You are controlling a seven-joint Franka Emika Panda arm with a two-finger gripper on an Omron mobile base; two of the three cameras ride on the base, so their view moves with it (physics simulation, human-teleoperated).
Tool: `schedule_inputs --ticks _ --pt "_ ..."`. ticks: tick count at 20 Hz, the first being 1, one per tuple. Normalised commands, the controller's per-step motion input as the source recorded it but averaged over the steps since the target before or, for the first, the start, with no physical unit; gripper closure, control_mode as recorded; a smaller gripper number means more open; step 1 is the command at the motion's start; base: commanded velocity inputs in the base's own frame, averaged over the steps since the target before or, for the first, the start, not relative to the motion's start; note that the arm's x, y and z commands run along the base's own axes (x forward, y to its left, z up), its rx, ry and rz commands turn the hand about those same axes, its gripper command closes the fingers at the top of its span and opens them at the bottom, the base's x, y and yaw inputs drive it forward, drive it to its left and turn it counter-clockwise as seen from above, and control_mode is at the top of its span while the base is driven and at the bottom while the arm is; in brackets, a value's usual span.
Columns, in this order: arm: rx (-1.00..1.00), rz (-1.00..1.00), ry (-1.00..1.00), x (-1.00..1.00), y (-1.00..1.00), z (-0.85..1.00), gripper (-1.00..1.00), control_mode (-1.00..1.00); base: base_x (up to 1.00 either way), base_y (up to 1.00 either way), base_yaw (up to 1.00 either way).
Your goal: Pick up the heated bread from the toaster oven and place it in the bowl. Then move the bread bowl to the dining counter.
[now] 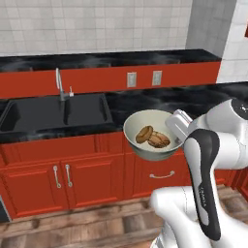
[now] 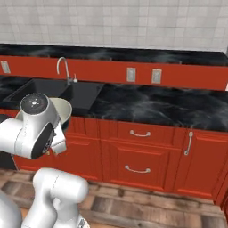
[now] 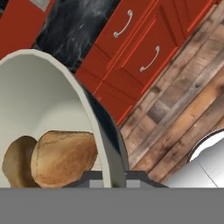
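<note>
The cream-white bowl hangs in the air in front of the red cabinets, with my gripper shut on its right rim. Inside lie the heated bread, a golden-orange roll, and a darker lumpy bread piece beside it. In the hand view the bowl's rim runs between my fingertips at the gripper, with the lumpy piece near the rim and the roll behind it. From the right base view, the bowl peeks out behind my arm. The toaster oven and dining counter are out of view.
A black double sink with a faucet sits in the black marble counter to the left of the bowl. Red cabinets with silver handles stand below it. Wood floor lies underneath.
</note>
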Motion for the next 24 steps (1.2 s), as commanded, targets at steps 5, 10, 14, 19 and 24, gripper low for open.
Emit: schedule_inputs --ticks 5,10,14,19,24 --pt "0.0 0.0 0.0 0.0 0.0 0.0 1.0 1.0 0.02 0.74 0.11" --pt "0.0 0.0 0.0 0.0 0.0 0.0 1.0 1.0 -0.16 1.0 0.19" --pt "0.0 0.0 0.0 0.0 0.0 0.0 1.0 1.0 -0.01 1.0 0.22" --pt "0.0 0.0 0.0 0.0 0.0 0.0 1.0 1.0 0.0 1.0 0.23" --pt "0.0 0.0 0.0 0.0 0.0 0.0 1.0 1.0 0.0 1.0 0.21"
